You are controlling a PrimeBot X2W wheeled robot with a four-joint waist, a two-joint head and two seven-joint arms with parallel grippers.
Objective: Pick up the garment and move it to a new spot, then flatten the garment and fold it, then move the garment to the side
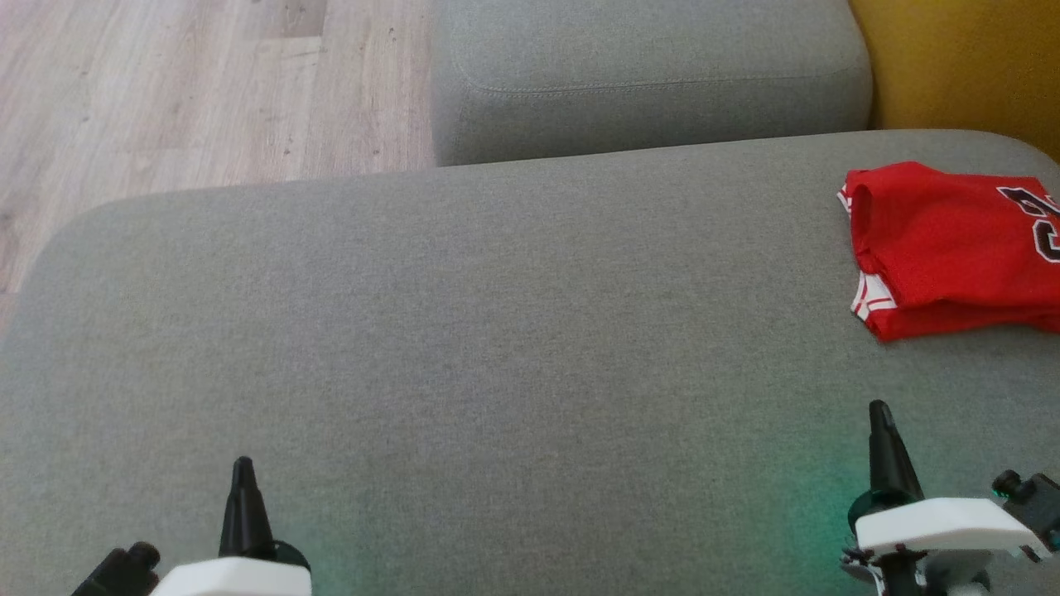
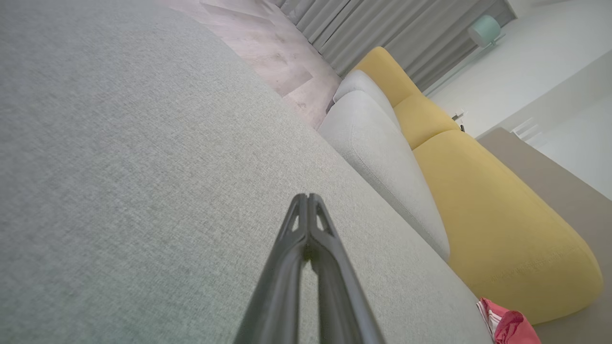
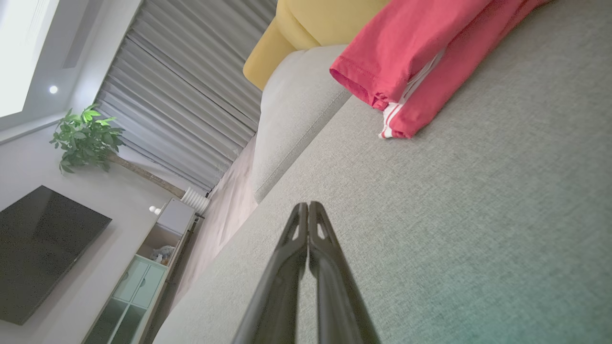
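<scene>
The garment [image 1: 956,248] is a red jersey with white trim and dark lettering, lying folded at the far right of the grey sofa seat [image 1: 497,331]. Its corner shows at the lower right of the left wrist view as the garment [image 2: 507,325], and it lies at the upper right of the right wrist view as the garment [image 3: 420,62]. My left gripper [image 1: 243,463] hovers shut over the seat's near left, holding nothing; its tips meet at the left gripper [image 2: 307,196]. My right gripper [image 1: 878,407] is shut and empty, below the garment and apart from it; the right gripper [image 3: 308,204] points past the jersey's left edge.
A second grey cushion [image 1: 646,74] sits beyond the seat, a yellow cushion [image 1: 969,58] at the far right. Wooden floor [image 1: 166,91] lies off the seat's far left edge. A TV [image 3: 43,248], cabinet [image 3: 143,282] and plant [image 3: 86,138] stand across the room.
</scene>
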